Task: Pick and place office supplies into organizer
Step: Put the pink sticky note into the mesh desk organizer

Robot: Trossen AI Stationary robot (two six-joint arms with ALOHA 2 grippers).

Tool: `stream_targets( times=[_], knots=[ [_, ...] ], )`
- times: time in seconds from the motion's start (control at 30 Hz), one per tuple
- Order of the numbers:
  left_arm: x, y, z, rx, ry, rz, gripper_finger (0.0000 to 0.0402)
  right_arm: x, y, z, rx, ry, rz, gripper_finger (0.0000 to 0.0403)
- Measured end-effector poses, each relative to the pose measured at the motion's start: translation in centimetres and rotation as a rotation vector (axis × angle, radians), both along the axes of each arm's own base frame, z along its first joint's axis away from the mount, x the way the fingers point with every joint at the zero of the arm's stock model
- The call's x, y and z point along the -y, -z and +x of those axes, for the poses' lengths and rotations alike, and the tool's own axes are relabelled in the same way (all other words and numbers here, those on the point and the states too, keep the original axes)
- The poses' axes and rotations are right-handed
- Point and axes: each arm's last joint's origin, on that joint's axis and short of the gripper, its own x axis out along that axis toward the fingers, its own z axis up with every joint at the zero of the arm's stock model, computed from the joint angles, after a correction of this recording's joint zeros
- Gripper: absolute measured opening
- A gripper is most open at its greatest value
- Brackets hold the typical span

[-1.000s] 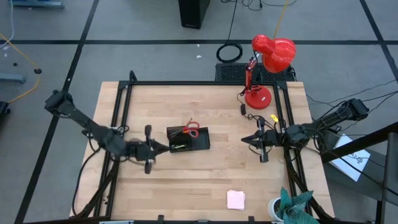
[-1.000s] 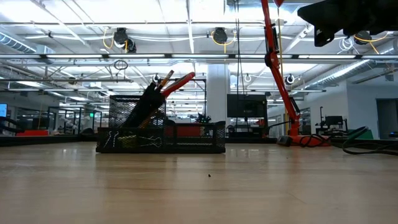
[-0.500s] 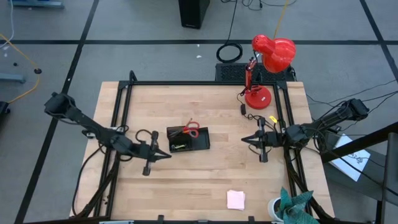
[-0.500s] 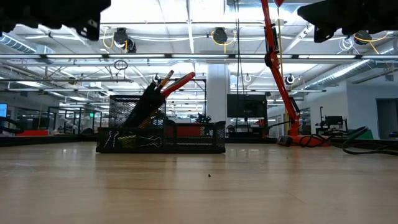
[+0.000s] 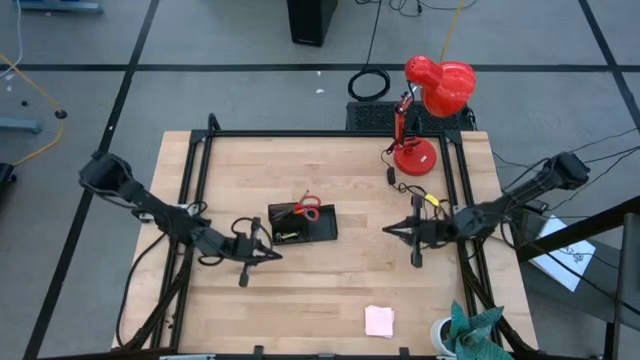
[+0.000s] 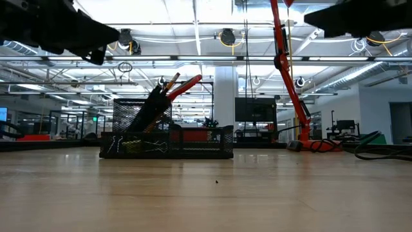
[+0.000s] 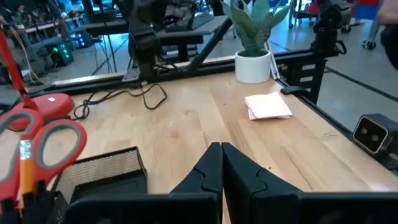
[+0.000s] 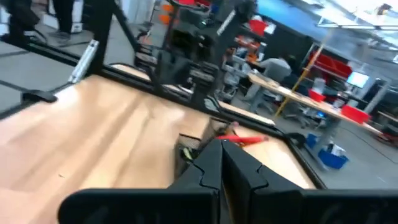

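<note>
Left end effector (image 5: 268, 254), fingers pressed together and empty, has swung from organizer (image 5: 302, 224) toward pink pad (image 5: 379, 320). Pad likely next. Right end effector (image 5: 392, 231), also closed, is moving on the opposite side.

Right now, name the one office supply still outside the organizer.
The pink note pad, lying alone near the table's front edge; the scissors and the rest sit in the black organizer.

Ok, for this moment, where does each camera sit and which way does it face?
High: overhead, straight down; both arms, organizer.
Low: table height, level toward the organizer; arms at top.
Left wrist: over left gripper, shut, toward pink note pad.
Right wrist: over right gripper, shut, toward organizer.
Shared: the red-handled scissors show in the high and left wrist views.
</note>
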Motion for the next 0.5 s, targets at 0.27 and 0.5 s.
stream_targets(
  times=[0.27, 0.5],
  knots=[
    [0.0, 0.2, 0.4, 0.022, -0.005, 0.022, 0.0023, -5.3, -3.5, 4.2, -0.215, -0.118, -0.074, 0.0],
    [0.5, -0.4, 0.4, 0.062, 0.059, -0.065, 0.0026, -11.4, -2.9, 6.5, -0.51, -0.229, -0.23, 0.0]
  ],
)
